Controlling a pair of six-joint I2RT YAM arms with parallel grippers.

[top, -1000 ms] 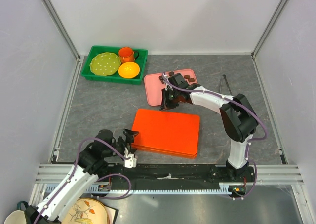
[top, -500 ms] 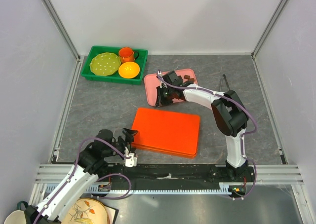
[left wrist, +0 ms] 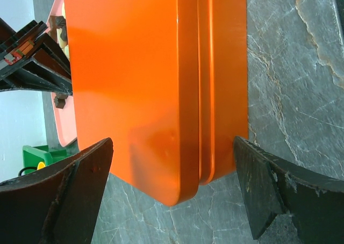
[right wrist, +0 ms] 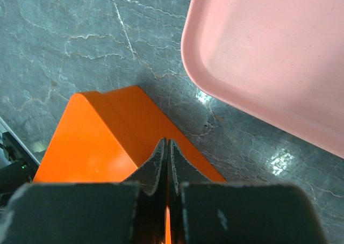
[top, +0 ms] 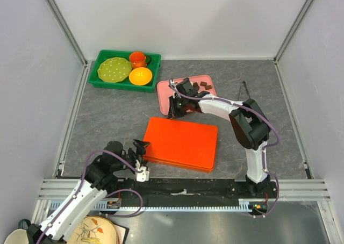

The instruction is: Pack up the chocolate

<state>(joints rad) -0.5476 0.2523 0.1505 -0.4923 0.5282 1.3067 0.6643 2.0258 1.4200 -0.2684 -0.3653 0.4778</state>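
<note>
Left gripper [left wrist: 172, 147] is gaping wide around the near-left corner of the orange box [top: 181, 143] | right gripper [right wrist: 167, 147] is hanging clenched tight over the box's far-left edge, just beside the pink tray [top: 163, 93] | chocolate [top: 204, 85] is sitting on that tray's far-right part, not yet packed

**Arm hardware, located off the orange box**

Left arm [top: 88, 187], front-left of the box [top: 181, 144]: white links, black joints, looped purple cable [top: 115, 153], white block [top: 141, 175] at the wrist. Right arm [top: 252, 131], right of the box: same white/black build, purple cable along it. Fingers [left wrist: 75, 190] dark, rough-faced.
</note>
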